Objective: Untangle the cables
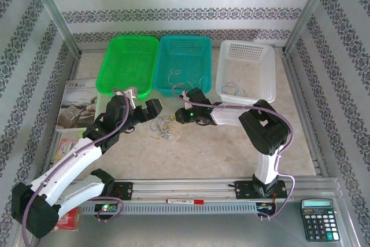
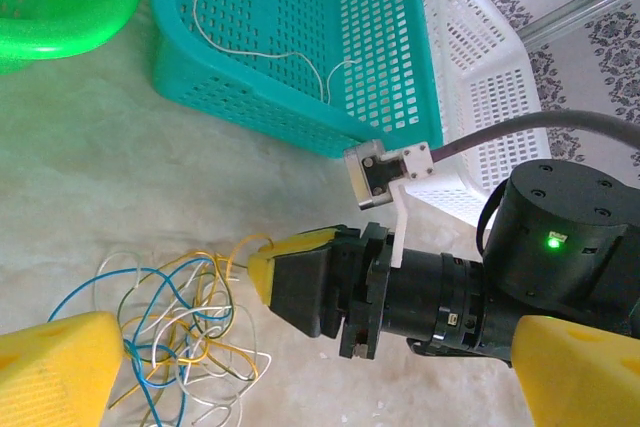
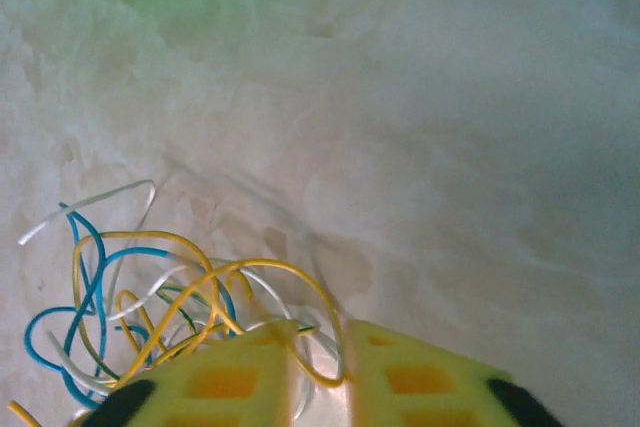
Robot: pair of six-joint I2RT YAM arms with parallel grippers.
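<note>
1. Here's the knot: the cables [image 1: 165, 128] lie in a tangle of yellow, blue and whitish loops on the table [image 1: 231, 148]. In the top view they sit just off centre toward 7 o'clock, with both arms leaning in over them.
2. The right gripper [image 3: 320, 372] comes at the tangle from 3 o'clock. Its yellow fingers [image 3: 230, 382] are pinched down to a slit, and a yellow loop of the tangle runs straight into that slit. In the left wrist view, a yellow wire comes out at its tip.
3. The left gripper [image 1: 153, 110] hangs at the 10 o'clock side of the knot with its fingers spread wide, one at each bottom corner of its own camera view. The tangle lies just beside the left-hand finger.
4. Three baskets stand side by side at 12 o'clock: a green basket [image 1: 128, 65], a teal basket [image 1: 191, 44] and a white basket [image 1: 254, 56]. A white cable [image 2: 270, 51] lies curled inside the teal one. More thin wires [image 1: 234, 89] rest at the near end of the white one.
5. At 9 o'clock there is a booklet [image 1: 78, 105], but the print on its cover is too small to read.
6. Down at 5 o'clock sits a calculator [image 1: 318, 219], its key markings unreadable. At 6 o'clock a red pen [image 1: 185, 201] lies on the rail between the arm bases.
</note>
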